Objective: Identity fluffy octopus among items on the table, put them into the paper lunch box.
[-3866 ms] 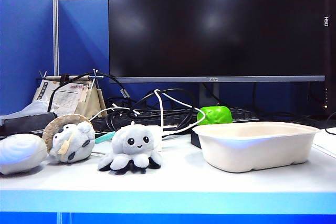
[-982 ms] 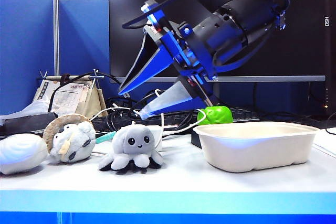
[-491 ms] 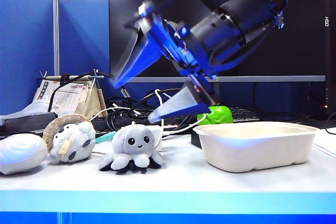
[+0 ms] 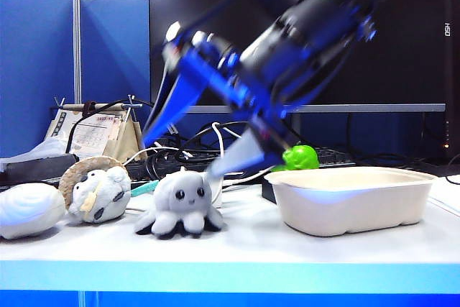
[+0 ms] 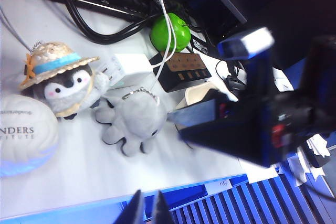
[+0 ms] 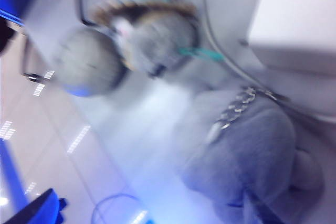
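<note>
The fluffy octopus (image 4: pixel 181 203) is light grey and sits upright on the white table (image 4: pixel 237 249), left of centre. It also shows from above in the left wrist view (image 5: pixel 134 121) and blurred in the right wrist view (image 6: pixel 252 145). My right gripper (image 4: pixel 180 157) hangs just above it with its blue jaws spread wide and nothing between them. One of its fingertips (image 4: pixel 215 170) is close to the octopus's head. The paper lunch box (image 4: pixel 352 199) stands empty to the right. My left gripper (image 5: pixel 149 211) is shut, out over the table's front edge.
A penguin plush with a straw hat (image 4: pixel 97 192) and a white round plush (image 4: pixel 29 210) lie left of the octopus. A white adapter block (image 5: pixel 128 69), cables, a green toy (image 4: pixel 300 156) and a monitor stand behind.
My right arm has come in from the upper right, swung left and down toward the octopus, and its jaws have spread wider. The octopus and the box have not moved.
</note>
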`<action>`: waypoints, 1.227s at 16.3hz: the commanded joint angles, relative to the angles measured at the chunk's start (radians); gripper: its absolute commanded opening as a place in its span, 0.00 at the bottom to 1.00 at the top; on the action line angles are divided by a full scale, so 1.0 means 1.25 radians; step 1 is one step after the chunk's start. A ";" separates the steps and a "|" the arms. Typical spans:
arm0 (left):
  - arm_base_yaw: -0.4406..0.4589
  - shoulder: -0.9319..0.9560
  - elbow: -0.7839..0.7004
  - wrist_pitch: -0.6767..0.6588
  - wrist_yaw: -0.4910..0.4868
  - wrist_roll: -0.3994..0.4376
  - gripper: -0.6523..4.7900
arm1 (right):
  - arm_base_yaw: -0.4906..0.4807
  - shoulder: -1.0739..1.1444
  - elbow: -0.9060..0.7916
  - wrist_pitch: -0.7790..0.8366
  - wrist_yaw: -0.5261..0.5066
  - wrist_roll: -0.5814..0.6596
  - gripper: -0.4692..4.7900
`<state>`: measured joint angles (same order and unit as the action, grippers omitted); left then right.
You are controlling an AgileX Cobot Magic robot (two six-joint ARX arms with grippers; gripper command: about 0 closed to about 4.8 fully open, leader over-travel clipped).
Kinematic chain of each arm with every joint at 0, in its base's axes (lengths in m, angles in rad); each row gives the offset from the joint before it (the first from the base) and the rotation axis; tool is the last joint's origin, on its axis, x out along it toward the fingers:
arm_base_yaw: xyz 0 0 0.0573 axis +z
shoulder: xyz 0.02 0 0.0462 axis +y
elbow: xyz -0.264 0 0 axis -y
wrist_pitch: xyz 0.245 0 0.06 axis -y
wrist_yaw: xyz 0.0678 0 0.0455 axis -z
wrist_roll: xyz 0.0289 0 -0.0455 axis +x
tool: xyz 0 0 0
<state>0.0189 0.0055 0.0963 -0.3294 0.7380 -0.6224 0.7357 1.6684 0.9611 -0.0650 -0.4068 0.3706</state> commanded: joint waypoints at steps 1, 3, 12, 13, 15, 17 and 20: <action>-0.001 -0.002 0.003 0.013 0.009 -0.004 0.19 | 0.005 0.019 0.003 0.008 0.035 -0.007 1.00; -0.001 -0.002 0.003 0.014 0.009 -0.005 0.19 | 0.002 0.019 0.010 0.007 0.061 -0.010 1.00; -0.001 -0.002 0.003 0.014 0.009 -0.005 0.19 | 0.014 0.048 0.084 -0.070 0.163 -0.049 1.00; -0.001 -0.002 0.003 0.014 0.008 -0.005 0.19 | 0.024 0.048 0.084 -0.070 0.175 -0.050 1.00; -0.001 -0.002 0.003 0.022 0.008 -0.005 0.19 | 0.048 0.052 0.090 -0.070 0.191 -0.064 1.00; -0.001 -0.002 0.003 0.023 0.009 -0.005 0.19 | 0.052 0.076 0.111 -0.091 0.204 -0.070 1.00; -0.001 -0.002 0.003 0.025 0.009 -0.005 0.19 | 0.059 0.109 0.140 -0.118 0.208 -0.091 1.00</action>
<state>0.0189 0.0055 0.0963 -0.3134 0.7425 -0.6262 0.8024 1.8076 1.1294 -0.2203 -0.1516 0.2646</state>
